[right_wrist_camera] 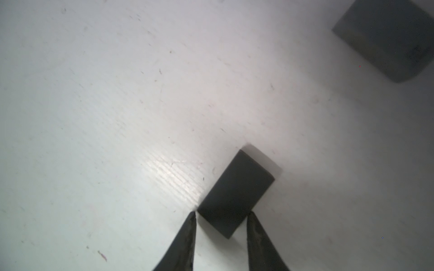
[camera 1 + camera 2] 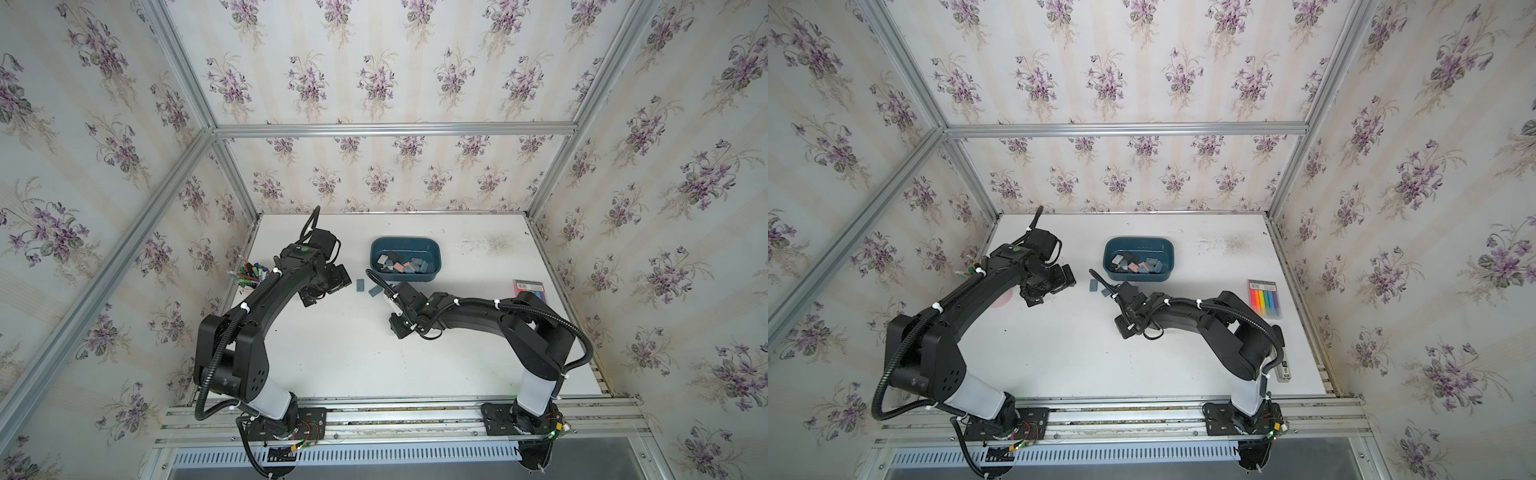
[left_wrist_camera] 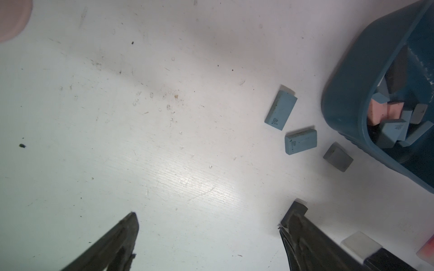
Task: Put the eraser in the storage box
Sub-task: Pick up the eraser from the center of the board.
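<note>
The eraser (image 1: pixel 236 193) was seen lying flat on the table (image 2: pixel 353 365), outside the storage box (image 2: pixel 411 277) and near it, with the tips of the right tool (image 1: pixel 222 213) set close against its two long sides at the near end; whether it was already pinched could not be told. The left tool (image 3: pixel 211 215) was held wide apart and empty. For a sound grasp, the tips would best be brought together squarely and deeper along the block before any lift was begun.

One dark teal shallow plastic storage box (image 3: pixel 347 89); outside it, two blue rectangular erasers (image 3: pixel 280 110) and two dark grey rectangular erasers (image 3: pixel 338 156); those inside are too jumbled to count.
</note>
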`<state>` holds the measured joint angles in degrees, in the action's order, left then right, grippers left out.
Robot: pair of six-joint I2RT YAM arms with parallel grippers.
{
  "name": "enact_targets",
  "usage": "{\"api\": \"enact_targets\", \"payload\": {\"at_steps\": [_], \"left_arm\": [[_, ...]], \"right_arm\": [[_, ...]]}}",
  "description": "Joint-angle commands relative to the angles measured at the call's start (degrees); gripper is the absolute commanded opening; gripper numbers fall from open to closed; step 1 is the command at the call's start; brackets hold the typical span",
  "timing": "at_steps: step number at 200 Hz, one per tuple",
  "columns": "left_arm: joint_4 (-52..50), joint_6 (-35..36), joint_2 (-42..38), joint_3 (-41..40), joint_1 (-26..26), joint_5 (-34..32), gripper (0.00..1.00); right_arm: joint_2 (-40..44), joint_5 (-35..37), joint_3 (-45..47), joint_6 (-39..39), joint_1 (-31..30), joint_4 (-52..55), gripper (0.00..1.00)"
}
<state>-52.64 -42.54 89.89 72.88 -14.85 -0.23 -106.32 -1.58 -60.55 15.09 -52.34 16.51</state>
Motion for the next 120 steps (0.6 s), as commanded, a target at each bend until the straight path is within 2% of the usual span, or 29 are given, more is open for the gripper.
{"api": "enact_targets", "payload": {"at_steps": [1,17,66,99,120], "left_arm": [[-0.6,0.4,0.0,0.2,0.2,0.0,0.99],[-0.6,0.4,0.0,0.2,0.3,0.0,0.99],[-0.4,0.5,0.0,-0.1,0.5,0.2,0.99],[0.0,0.6,0.5,-0.3,0.7,1.1,0.99],[0.0,0.6,0.6,-0.2,0.8,1.5,0.99]], "right_arm": [[-2.4,0.3,-0.1,1.9,-0.1,8.9,0.39],[-3.4,0.3,-1.2,3.1,-0.1,8.7,0.43],[-5.4,0.7,-2.9,6.0,0.0,8.6,0.43],[-5.9,1.0,-2.2,6.9,0.0,8.3,0.39],[-5.6,0.9,-1.8,6.8,0.0,8.2,0.33]]}}
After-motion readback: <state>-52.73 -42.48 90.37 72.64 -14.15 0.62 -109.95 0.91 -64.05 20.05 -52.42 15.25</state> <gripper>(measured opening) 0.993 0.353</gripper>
